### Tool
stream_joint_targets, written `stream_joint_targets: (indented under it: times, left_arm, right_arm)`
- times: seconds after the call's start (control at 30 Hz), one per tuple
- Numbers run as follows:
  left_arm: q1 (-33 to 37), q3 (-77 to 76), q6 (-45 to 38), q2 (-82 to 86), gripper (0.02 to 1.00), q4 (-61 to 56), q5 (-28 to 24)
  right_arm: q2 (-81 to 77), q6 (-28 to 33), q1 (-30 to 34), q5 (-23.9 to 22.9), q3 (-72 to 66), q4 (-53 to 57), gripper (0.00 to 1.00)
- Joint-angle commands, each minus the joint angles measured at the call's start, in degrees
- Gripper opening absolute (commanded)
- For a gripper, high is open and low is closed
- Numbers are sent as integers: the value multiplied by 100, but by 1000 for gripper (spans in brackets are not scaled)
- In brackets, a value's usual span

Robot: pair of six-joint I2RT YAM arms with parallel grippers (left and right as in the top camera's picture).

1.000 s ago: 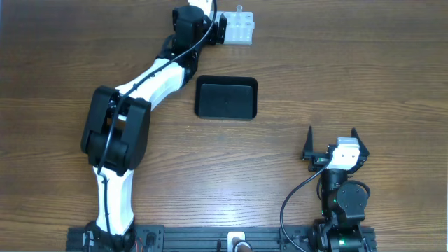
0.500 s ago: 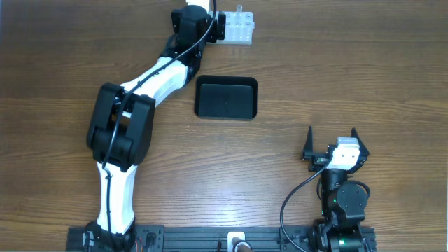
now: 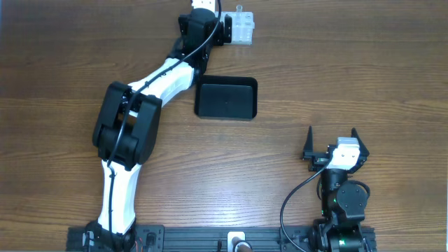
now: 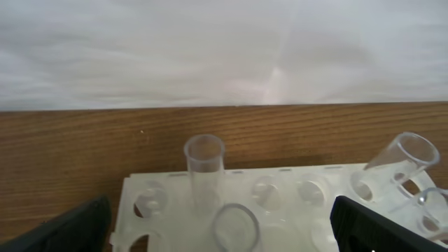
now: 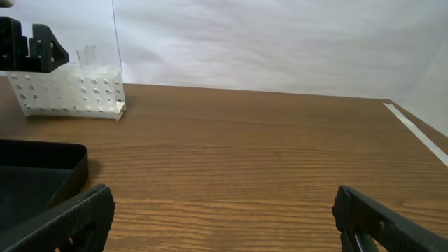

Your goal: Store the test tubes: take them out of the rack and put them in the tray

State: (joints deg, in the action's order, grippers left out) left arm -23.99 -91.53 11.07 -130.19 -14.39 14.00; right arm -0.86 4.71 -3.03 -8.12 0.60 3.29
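Nothing is stored yet: the tray (image 3: 225,98) holds no tubes, and I count, I think, 4 test tubes (image 4: 204,171) in the rack (image 3: 243,28). My left gripper (image 4: 224,225) is released around 1 tube. My right gripper (image 3: 330,143) is released too, well apart.

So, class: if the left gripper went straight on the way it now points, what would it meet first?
Most likely the nearest test tube in the rack, whose rim sits between the left gripper's open fingers; the upright tube stands just behind, though depth is hard to judge.
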Motion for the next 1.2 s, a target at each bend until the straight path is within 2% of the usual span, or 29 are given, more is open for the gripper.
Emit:
stream_joint_targets:
  times: [0.03,0.4,0.67,0.93,1.2]
  left_arm:
    - [-7,-153,142,-66,998,-15,94]
    - [-9,-155,144,-74,991,-48,175]
    - [-79,-160,142,-76,853,-61,254]
    - [-131,-160,142,-74,827,-61,264]
    - [-142,-160,142,-76,665,-59,306]
  right_arm:
    - [15,9,37,-50,-28,17,987]
    - [15,9,37,-50,-28,17,991]
    - [15,9,37,-50,-28,17,993]
    - [15,9,37,-50,-28,17,991]
    - [15,9,37,-50,-28,17,993]
